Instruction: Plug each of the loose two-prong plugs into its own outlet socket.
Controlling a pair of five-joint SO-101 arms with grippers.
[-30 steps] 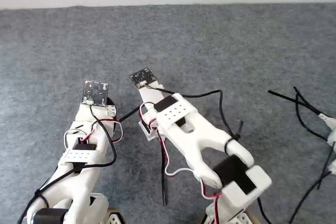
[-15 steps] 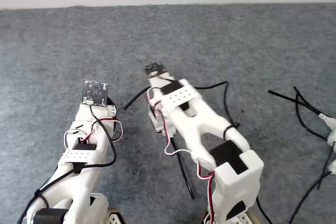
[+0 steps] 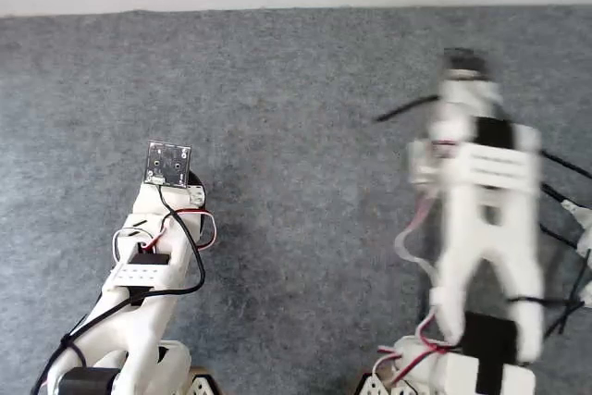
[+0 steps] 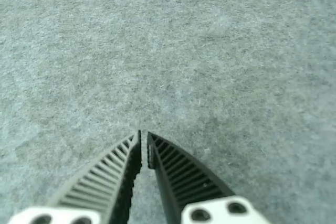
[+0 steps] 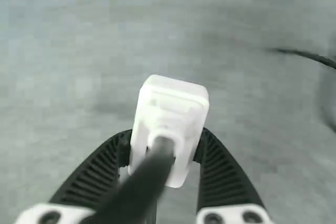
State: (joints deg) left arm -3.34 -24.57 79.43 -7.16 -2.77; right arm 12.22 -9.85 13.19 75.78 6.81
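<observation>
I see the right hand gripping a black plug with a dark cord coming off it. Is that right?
Not quite. The plug in the right hand is white, not black; the dark cord does come off it. The right wrist view shows this.

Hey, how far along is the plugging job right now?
Done: no plug looks seated yet. In hand: the right claw clamps a white plug with a black cord. The left claw is shut, empty, over grey carpet. Left: every plug-in.
</observation>
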